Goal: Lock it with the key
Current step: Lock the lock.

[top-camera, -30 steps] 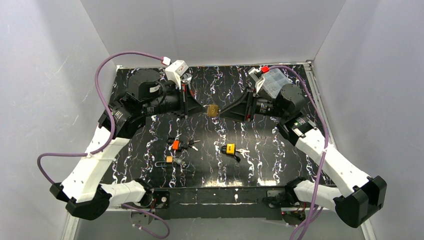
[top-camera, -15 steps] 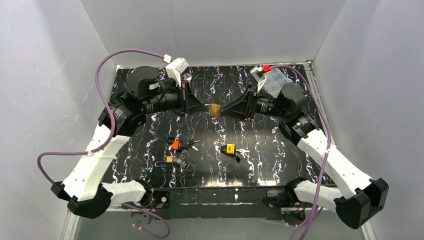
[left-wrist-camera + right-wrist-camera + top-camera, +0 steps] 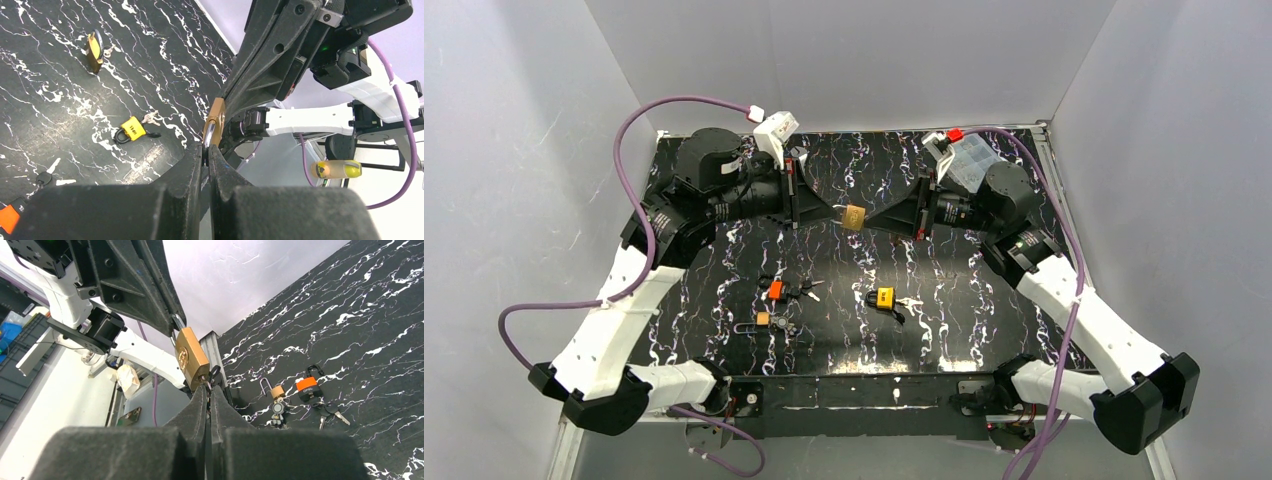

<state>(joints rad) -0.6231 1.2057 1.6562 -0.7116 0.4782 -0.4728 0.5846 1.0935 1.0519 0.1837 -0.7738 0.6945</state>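
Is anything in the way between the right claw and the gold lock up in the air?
No, nothing visible. The right gripper is shut on the key at the bottom of the lock, and the left gripper pinches its shackle from the other side.

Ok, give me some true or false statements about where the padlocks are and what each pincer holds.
1. The brass padlock hangs in the air between the two pincers. True.
2. The yellow padlock is in the right pincer. False: it lies on the table. The right pincer is shut on the key at the brass padlock's base.
3. The left pincer grips the brass padlock by its shackle. True.
4. In the top view, the orange padlock lies right of the yellow padlock. False: it lies to the left.
5. Four padlocks lie on the table. True: orange, yellow, yellow-and-brown and a small tan padlock.
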